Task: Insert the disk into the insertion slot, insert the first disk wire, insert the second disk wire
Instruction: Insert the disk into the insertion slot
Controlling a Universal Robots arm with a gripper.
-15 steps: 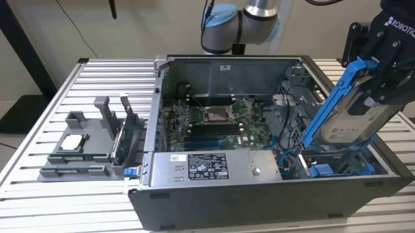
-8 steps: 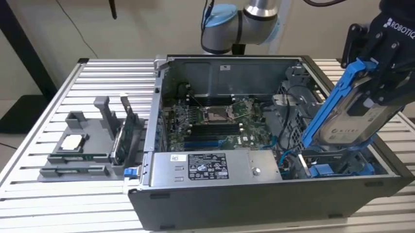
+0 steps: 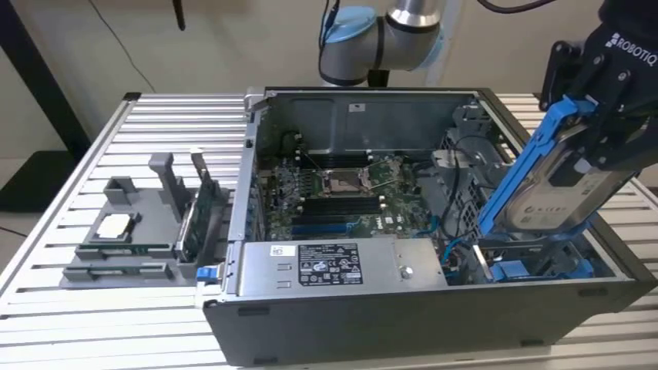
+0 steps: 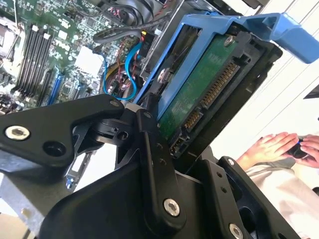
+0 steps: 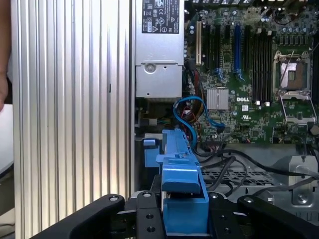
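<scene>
The pincer (image 3: 602,150) is clamped across the disk's (image 3: 555,196) flat faces; the disk is likely stiff and weighty, its exposed connector fragile.

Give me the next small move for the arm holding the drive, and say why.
Probably ease the disk down and level it toward the insertion slot. In the exterior view the gripper holds it steeply tilted above the blue-railed bay, with its lower end close to the rails but not yet seated in them.

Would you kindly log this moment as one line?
gripper: shut on disk | disk: tilted, above insertion slot | inserted: no
</scene>
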